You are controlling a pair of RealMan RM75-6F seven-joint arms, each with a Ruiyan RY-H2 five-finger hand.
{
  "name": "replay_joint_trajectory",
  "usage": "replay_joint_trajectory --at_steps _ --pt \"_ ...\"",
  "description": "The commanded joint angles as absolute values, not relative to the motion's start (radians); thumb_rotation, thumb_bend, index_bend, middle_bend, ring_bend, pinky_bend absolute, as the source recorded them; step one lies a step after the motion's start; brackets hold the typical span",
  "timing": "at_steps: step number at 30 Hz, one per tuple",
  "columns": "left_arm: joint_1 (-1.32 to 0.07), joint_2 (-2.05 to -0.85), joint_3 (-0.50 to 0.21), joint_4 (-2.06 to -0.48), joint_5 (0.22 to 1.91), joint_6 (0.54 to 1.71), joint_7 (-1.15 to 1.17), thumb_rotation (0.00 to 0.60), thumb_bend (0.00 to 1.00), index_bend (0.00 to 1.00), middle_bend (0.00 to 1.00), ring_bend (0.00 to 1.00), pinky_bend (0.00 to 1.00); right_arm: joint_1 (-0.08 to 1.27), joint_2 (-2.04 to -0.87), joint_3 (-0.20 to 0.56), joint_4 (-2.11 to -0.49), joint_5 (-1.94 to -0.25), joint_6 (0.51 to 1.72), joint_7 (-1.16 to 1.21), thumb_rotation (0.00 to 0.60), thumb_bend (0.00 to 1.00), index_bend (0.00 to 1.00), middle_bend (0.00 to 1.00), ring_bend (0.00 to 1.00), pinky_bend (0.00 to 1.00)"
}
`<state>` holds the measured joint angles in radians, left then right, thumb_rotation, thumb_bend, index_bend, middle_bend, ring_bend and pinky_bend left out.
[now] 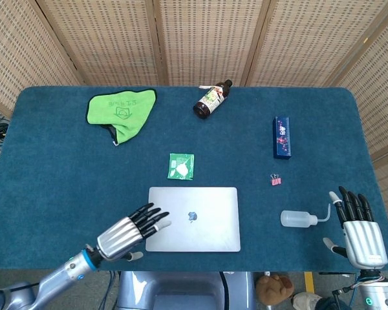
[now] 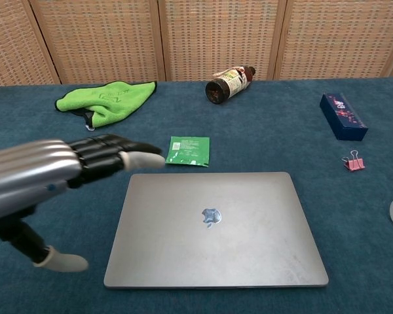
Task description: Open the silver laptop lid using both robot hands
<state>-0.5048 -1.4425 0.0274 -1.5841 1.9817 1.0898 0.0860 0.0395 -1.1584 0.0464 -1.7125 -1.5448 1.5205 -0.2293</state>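
The silver laptop (image 1: pixel 193 219) (image 2: pixel 216 227) lies closed and flat near the table's front edge, logo up. My left hand (image 1: pixel 130 231) (image 2: pixel 49 176) hovers at the laptop's left side, fingers stretched out and apart, fingertips (image 1: pixel 158 217) over the lid's left edge, thumb hanging below; it holds nothing. My right hand (image 1: pixel 360 225) sits far right near the front corner, fingers spread, empty, well apart from the laptop. It does not show in the chest view.
A clear squeeze bottle (image 1: pixel 301 217) lies between the laptop and my right hand. A green packet (image 1: pixel 181 166) sits just behind the laptop. Further back are a green cloth (image 1: pixel 121 111), a brown bottle (image 1: pixel 211 99) and a blue box (image 1: pixel 282 137); a pink binder clip (image 1: pixel 275 180) lies in front of the box.
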Motion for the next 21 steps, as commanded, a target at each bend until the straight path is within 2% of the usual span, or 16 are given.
replay_joint_trajectory --at_steps 1,5,13,19,21 --pt "-0.575 -1.513 0.004 -1.535 1.994 1.016 0.115 0.600 0.04 0.00 0.00 0.00 0.00 0.041 -1.158 0.049 -1.712 -1.536 1.516 -0.226 0.600 0.00 0.00 0.00 0.00 0.00" --pt "-0.622 -1.582 -0.013 -1.490 1.959 0.956 0.151 0.600 0.04 0.00 0.00 0.00 0.00 0.046 -1.157 0.056 -1.708 -1.519 1.504 -0.218 0.600 0.00 0.00 0.00 0.00 0.00" --pt "-0.695 -1.729 -0.016 -1.370 1.924 0.913 0.166 0.600 0.03 0.00 0.00 0.00 0.00 0.053 -1.155 0.060 -1.704 -1.501 1.489 -0.207 0.600 0.00 0.00 0.00 0.00 0.00" --pt "-0.718 -1.768 -0.010 -1.340 1.912 0.914 0.169 0.600 0.04 0.00 0.00 0.00 0.00 0.055 -1.153 0.062 -1.701 -1.493 1.483 -0.200 0.600 0.00 0.00 0.00 0.00 0.00" --pt "-0.724 -1.778 -0.008 -1.334 1.907 0.913 0.173 0.600 0.08 0.00 0.00 0.00 0.00 0.056 -1.153 0.062 -1.701 -1.492 1.481 -0.199 0.600 0.00 0.00 0.00 0.00 0.00"
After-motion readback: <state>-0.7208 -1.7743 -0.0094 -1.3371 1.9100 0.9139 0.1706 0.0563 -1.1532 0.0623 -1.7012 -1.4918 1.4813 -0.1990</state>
